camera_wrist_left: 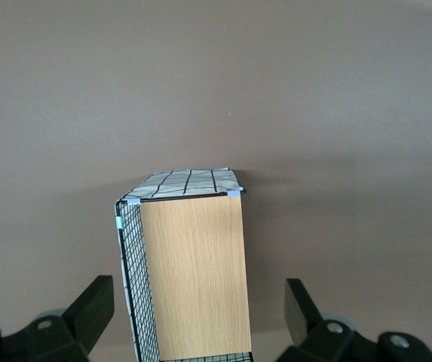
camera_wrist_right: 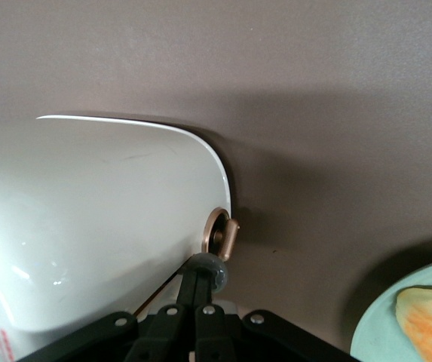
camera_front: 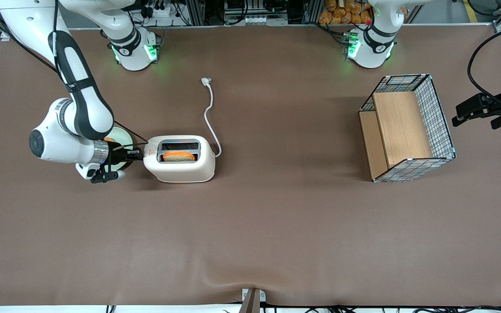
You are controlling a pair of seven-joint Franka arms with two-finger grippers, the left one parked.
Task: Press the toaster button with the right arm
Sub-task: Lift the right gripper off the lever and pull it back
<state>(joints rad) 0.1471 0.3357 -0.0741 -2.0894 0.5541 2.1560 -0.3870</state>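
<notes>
Front view: toaster on brown counter, a slice in its slot; cord running toward 12 o'clock. Right arm low, claw against the toaster's short end.

Right wrist view: claw fingers closed together, tip touching the button; green plate nearby.

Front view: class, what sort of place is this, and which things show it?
Probably a robotics lab: the right arm has its hand at the toaster, both on a brown-covered table, with equipment racks along its edge.
</notes>
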